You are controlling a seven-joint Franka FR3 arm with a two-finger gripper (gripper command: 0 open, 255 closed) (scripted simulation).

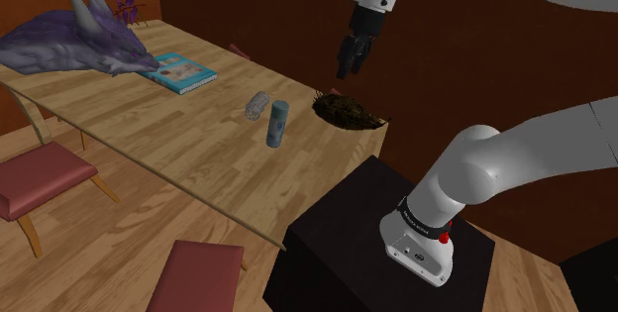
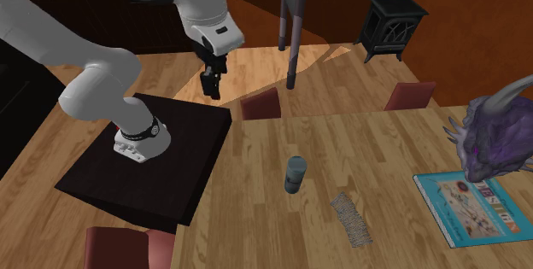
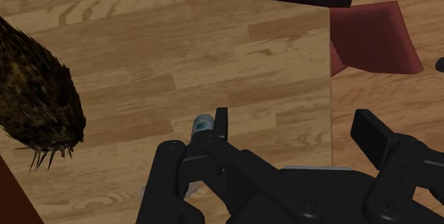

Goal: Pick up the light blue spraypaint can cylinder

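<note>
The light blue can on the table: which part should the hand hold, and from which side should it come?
Hold the can around the middle of its round wall, probably with the open hand coming down from above, one finger each side. It stands upright, and the grey ribbed piece lies apart, so both sides look free.

Matt, grained plank wood on the long light-brown table (image 1: 178,132). Smooth on the small light blue spraypaint can cylinder (image 1: 277,124). Rough, bristly on the dark brown spiky clump (image 1: 347,112). Flat matt on the black box stand (image 1: 342,226).
</note>
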